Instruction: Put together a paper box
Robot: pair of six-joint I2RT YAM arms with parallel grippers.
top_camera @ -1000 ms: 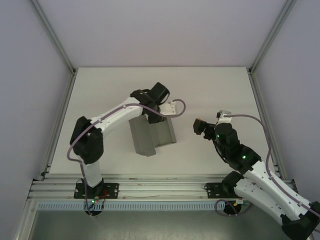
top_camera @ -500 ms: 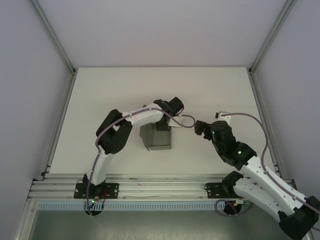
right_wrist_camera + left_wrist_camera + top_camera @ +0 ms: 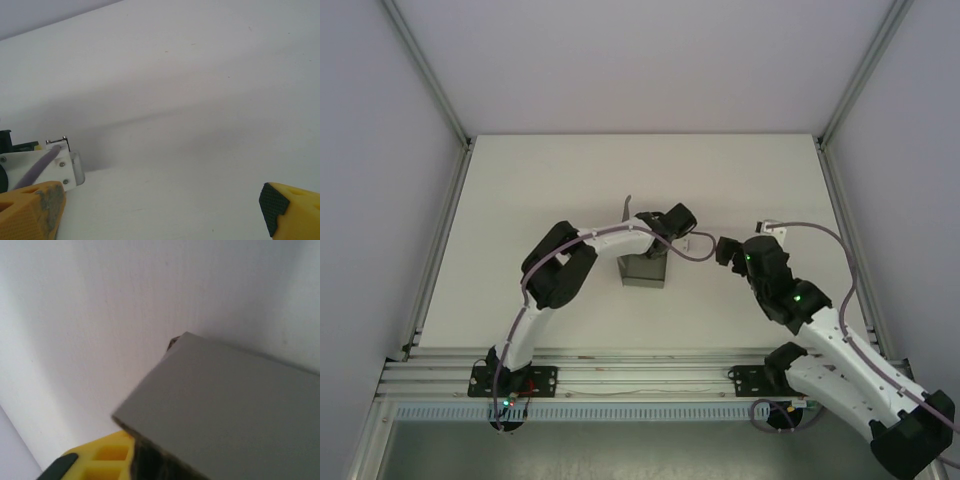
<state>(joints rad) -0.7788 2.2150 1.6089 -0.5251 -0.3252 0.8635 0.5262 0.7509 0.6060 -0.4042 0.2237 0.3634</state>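
Note:
The paper box [image 3: 643, 270] is a small grey cardboard shape at the table's middle, partly folded and held off flat. My left gripper [image 3: 658, 244] reaches down onto its top edge from the far right and is starting to open on it. In the left wrist view a grey panel of the paper box [image 3: 235, 410] covers the lower right, with one yellow finger [image 3: 97, 460] beside its edge. My right gripper [image 3: 724, 250] hovers just right of the box, apart from it. It is open, and its yellow fingers [image 3: 30, 210] stand wide with bare table between them.
The white table [image 3: 520, 190] is bounded by metal rails [image 3: 440, 240] left and right and a rail along the near edge. The left arm's white wrist block and purple cable [image 3: 47, 167] show at the left of the right wrist view.
The left arm has swung right and folded inward, carrying and turning the box so it looks narrower. The right gripper has edged lower.

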